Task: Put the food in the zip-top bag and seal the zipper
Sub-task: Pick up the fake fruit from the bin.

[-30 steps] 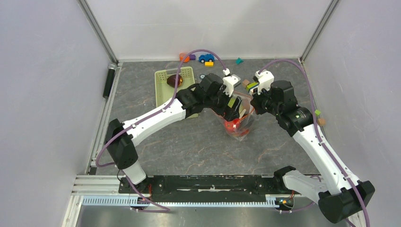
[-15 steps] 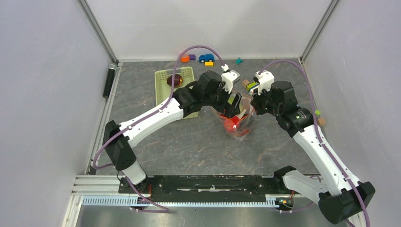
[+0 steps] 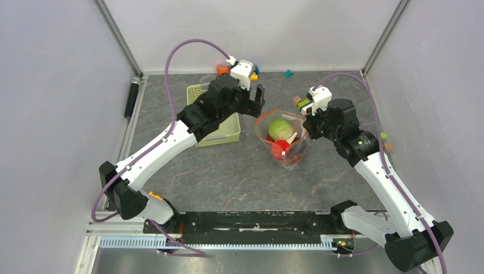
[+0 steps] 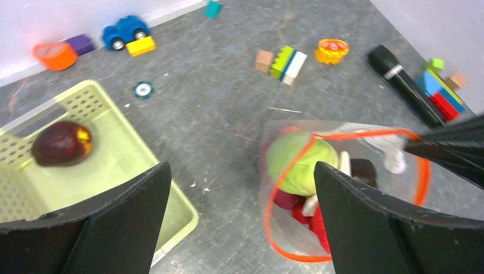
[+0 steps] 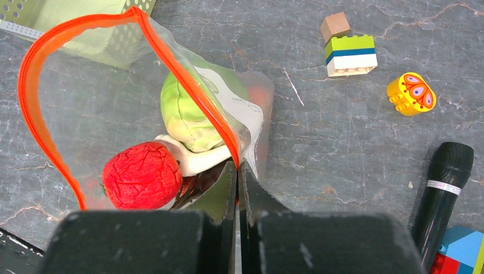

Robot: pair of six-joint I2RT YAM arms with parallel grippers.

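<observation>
A: Where does the food stand?

B: Most of it sits in the bag (image 3: pixel 285 149), which stands mouth-up in the middle of the table (image 3: pixel 228 171). A green cabbage (image 5: pixel 188 111) lies on top, a red fruit (image 5: pixel 141 176) is beside it, and darker bits are underneath. 1 dark piece (image 4: pixel 61 143) lies in the basket (image 4: pixel 177 202), off to the bag's left.

A: And the zipper?

B: The zipper (image 5: pixel 34 108) gapes in a wide loop, not sealed at all. The right gripper (image 5: pixel 237 166) has its jaws pinched tight on the rim at the bag's right side, and that pinch seems to hold the mouth up.

A: The other one?

B: The left gripper (image 4: pixel 240 171) hangs above the table between basket and bag. Its 2 fingers are spread fully apart with nothing between them.

A: So the step in hand is the fetch?

B: Likely. It should swing over the basket, come straight down on the dark piece and straddle its narrow side. The piece is rounded and looks smooth, so a grip off centre could squirt it against the basket wall.

A: And the drop?

B: The cabbage fills much of the mouth, so the release belongs over the open gap away from the right gripper, low enough that the piece cannot bounce out. The blocks (image 4: pixel 288 61) and toy car (image 4: pixel 125 31) beyond the bag are not food and should be left alone.
</observation>
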